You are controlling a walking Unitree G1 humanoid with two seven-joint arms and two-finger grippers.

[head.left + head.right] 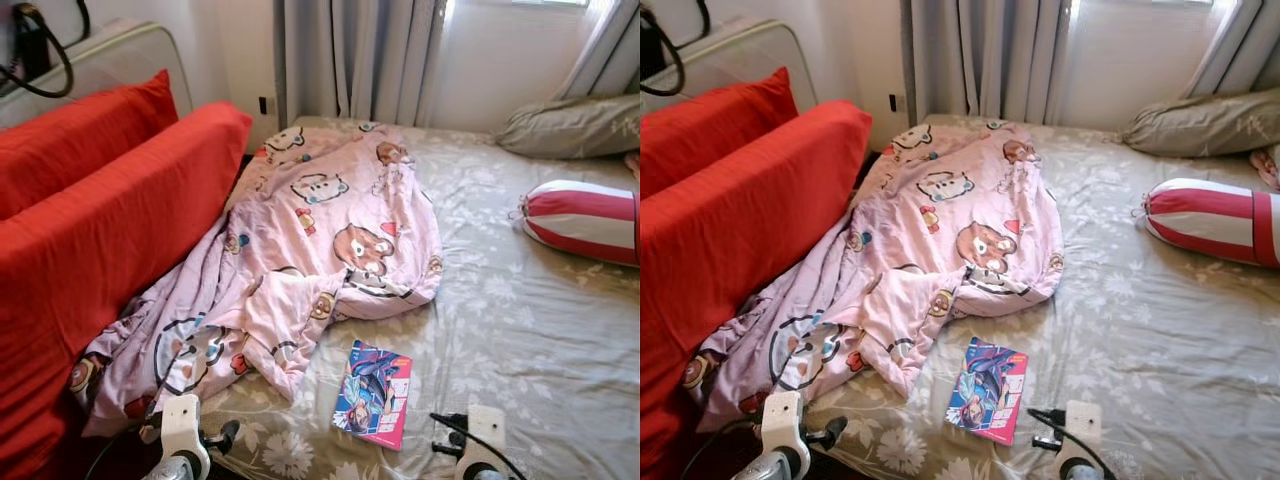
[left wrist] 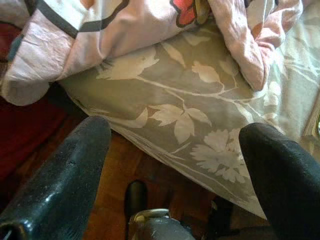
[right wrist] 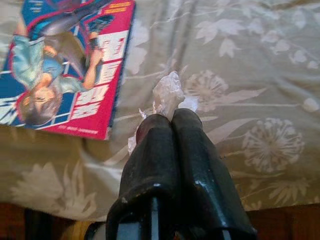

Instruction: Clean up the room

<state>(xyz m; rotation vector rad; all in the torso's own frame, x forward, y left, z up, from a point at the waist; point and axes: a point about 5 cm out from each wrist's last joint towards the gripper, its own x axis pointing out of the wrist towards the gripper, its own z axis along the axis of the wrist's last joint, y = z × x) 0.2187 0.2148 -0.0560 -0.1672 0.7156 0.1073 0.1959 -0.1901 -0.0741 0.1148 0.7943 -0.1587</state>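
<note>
From here my left gripper [image 2: 175, 165] hangs just off the near edge of the bed [image 1: 520, 330], towards its near left corner, its two black fingers [image 2: 65, 175] spread wide with nothing between them. Ahead of it lies the leaf-printed sheet, and just beyond that the rumpled pink cartoon blanket [image 1: 310, 240], heaped along the bed's left edge against the red cushions [image 1: 110, 210] and spilling over that near left corner.

Moving right, the comic book [image 1: 374, 393] lies flat on the sheet close to the near edge, about midway between my two arms. Its long axis runs roughly from the near edge towards the far edge, tilted a little.

My right gripper [image 3: 172, 125] sits over the near edge, right of the book, fingers pressed together on a small crumpled scrap of clear plastic wrapper [image 3: 167, 92] that pokes out past the tips. In the right wrist view the book lies just beside those tips, off to one side and not touching them; the head views put it to that gripper's left.

I judge the right arm the nearer to the book, but it is occupied with the wrapper, so the free left arm would have to reach rightward along the near edge

Further right, a red and white striped bolster [image 1: 585, 220] rests by the right edge, a grey pillow [image 1: 570, 125] at the far right corner
</note>
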